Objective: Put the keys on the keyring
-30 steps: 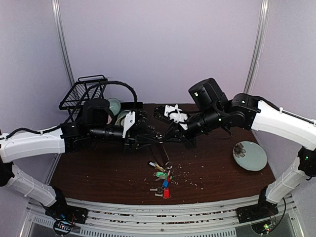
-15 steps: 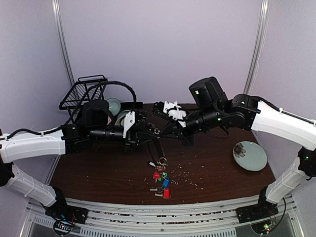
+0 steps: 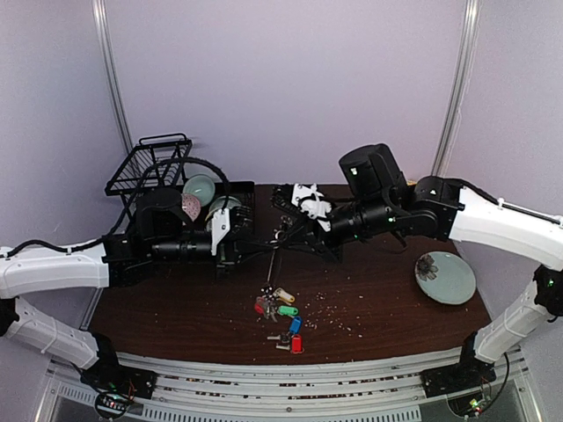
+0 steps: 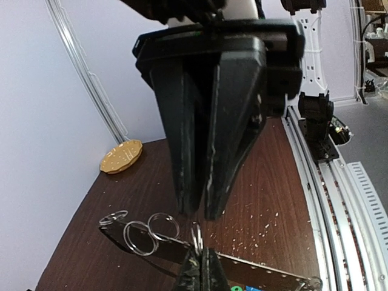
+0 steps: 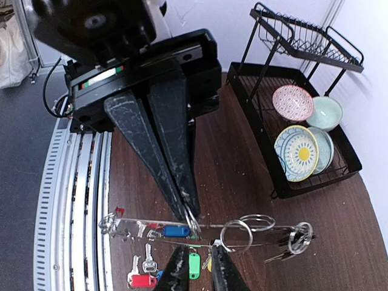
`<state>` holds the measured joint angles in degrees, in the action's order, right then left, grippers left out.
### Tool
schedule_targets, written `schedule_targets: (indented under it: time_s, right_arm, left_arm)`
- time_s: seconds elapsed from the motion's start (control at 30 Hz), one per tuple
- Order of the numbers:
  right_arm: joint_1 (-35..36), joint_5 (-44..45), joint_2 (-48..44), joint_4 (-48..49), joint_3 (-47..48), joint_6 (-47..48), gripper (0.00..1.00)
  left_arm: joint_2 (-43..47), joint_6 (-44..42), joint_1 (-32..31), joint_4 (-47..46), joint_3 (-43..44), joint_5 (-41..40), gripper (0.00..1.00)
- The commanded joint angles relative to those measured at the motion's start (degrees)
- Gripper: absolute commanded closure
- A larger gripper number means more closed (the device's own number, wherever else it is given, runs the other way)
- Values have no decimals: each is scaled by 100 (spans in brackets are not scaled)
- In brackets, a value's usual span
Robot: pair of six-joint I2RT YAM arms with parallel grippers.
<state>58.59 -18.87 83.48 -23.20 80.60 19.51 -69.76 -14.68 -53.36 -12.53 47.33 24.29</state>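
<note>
Your left gripper [image 4: 200, 212] clamps shut on keyring [image 5: 200, 228]; its long axis runs 9-to-3 between arms. Right gripper [image 5: 195, 267] slightly parted. Keys [image 3: 280, 312] on worktop [image 3: 378, 299], 6 o'clock, nearer left.

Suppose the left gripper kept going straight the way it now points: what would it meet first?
Probably the right gripper, whose fingertips face the left gripper just beyond the small ring between them; depth is hard to judge.
</note>
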Motion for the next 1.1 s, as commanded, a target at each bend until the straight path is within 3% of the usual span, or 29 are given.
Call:
schedule_targets:
  time_s: [0.0,0.17,0.3,0.4,0.5,0.63,0.7,0.8,0.93,1.07]
  right_arm:
    - [-44,-158,-565,674,-445,-235,80]
    - [-457,-655,-857,1264,-907,-1030,68]
    - [-672,-50,-735,1237,-1428,-2104,64]
    - [-589,475,-423,828,-1803,-2842,64]
    - [-199,780,-119,545,-2169,-3055,56]
    - [287,719,62,1188,-2843,-2994,57]
    - [561,727,11,1595,-3113,-2335,55]
    - [706,932,-189,1765,-3331,-554,55]
    - [752,138,-155,1263,-3553,2097,58]
    - [828,6,275,1205,-3414,2493,65]
  left_arm:
    - [492,-890,9,-526,-388,-437,100]
    - [784,-2067,6,-88,-527,-521,100]
    - [996,-2304,9,115,-646,-468,100]
    - [1161,-2171,10,434,-614,-515,100]
    - [1483,-1874,10,615,-765,-514,100]
    - [1968,-1497,10,542,-1166,-531,100]
    - [2114,-1498,3,644,-1248,-503,100]
    - [2164,-1722,10,881,-1176,-488,100]
    - [2224,-1803,10,877,-1202,-600,100]
    - [2408,-1758,6,583,-1474,-576,100]
